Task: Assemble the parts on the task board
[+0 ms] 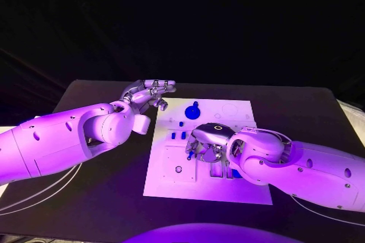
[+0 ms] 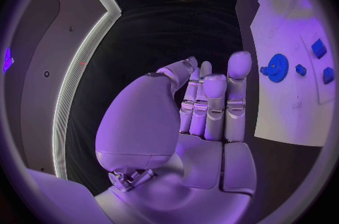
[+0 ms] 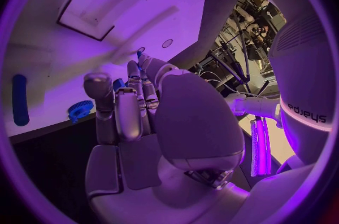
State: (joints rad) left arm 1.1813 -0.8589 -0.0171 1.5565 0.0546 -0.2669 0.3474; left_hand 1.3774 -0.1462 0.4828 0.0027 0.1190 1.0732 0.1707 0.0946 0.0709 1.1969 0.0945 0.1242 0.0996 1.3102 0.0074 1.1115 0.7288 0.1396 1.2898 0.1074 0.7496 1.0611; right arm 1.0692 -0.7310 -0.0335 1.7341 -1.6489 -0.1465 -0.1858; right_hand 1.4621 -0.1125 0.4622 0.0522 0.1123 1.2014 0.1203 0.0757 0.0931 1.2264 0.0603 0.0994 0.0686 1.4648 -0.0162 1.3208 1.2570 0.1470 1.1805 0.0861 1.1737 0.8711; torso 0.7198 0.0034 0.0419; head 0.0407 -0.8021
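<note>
The white task board (image 1: 171, 172) lies in the middle of the black table. A blue gear (image 1: 192, 112) (image 2: 277, 67) (image 3: 79, 110) lies near its far edge. Two small blue parts (image 1: 179, 135) stand just left of my right hand (image 1: 204, 148) (image 3: 134, 105), which hangs over the board's middle, fingers curled down toward it. A small blue part (image 3: 118, 84) shows just past those fingertips; I cannot tell whether they touch it. My left hand (image 1: 152, 93) (image 2: 205, 100) hovers off the board's far left corner, fingers straight, holding nothing.
A long blue part (image 3: 20, 100) lies on the board beside the gear. Another blue part (image 1: 236, 173) peeks out beside my right arm. Recessed pockets (image 1: 177, 171) mark the board's near half. Black table (image 1: 99, 201) surrounds the board.
</note>
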